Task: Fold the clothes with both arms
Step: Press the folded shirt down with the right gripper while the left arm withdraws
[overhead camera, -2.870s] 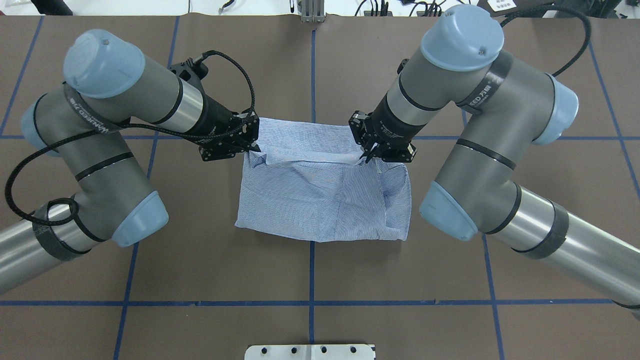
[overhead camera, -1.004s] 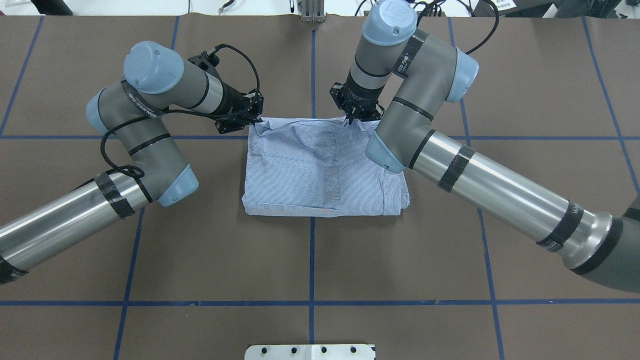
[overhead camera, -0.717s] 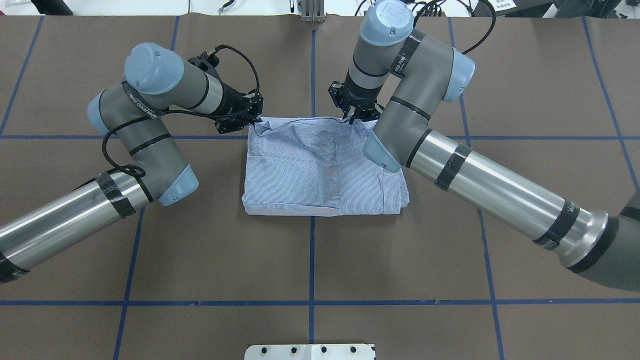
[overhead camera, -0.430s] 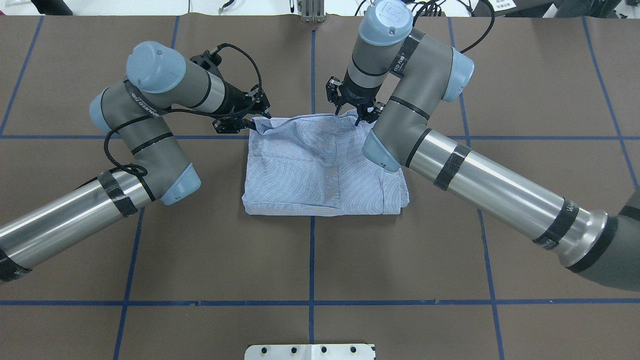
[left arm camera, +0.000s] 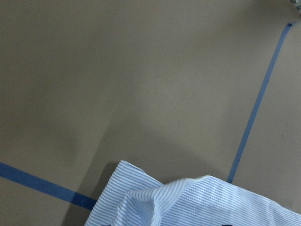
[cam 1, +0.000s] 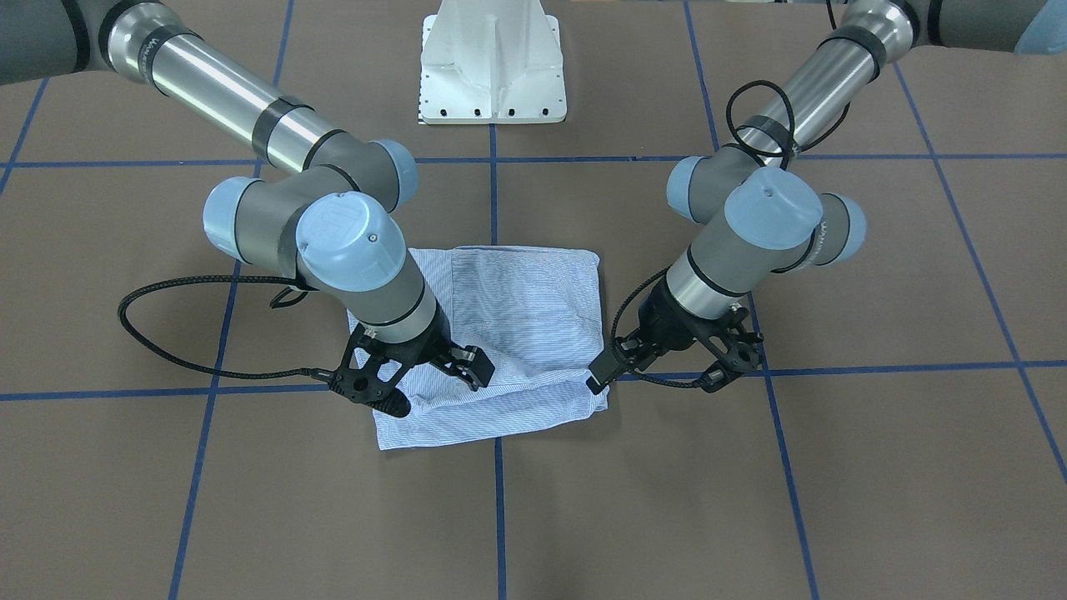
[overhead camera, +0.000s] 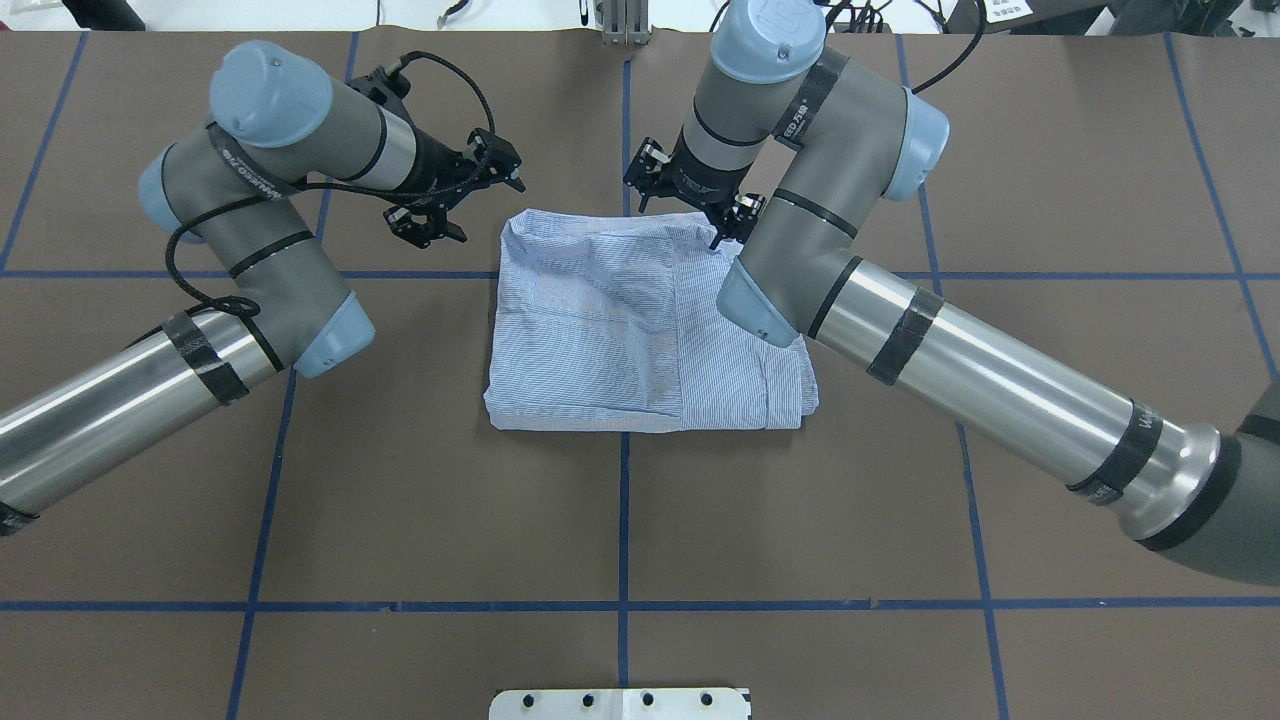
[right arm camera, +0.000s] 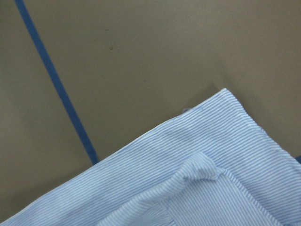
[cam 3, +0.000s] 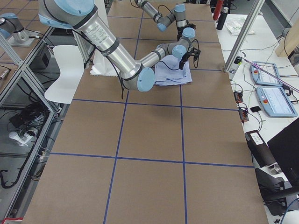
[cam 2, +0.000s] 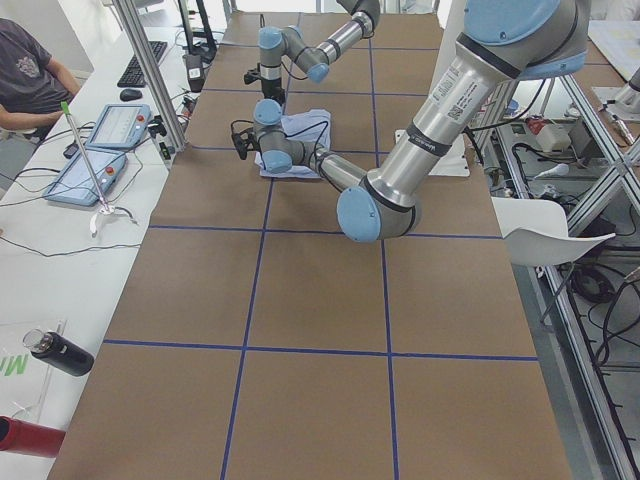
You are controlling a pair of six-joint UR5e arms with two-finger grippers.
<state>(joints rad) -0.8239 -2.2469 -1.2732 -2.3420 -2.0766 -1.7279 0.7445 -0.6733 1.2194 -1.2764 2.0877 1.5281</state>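
Folded light blue, white-striped fabric shirt lies on brown paper-covered table; black left gripper and black right gripper both spread wide, holding nothing.

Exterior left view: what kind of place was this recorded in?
Most likely a robotics lab workcell: a brown table with a blue tape grid, the left arm and right arm reaching over it, and a side bench with control pendants and a seated person.
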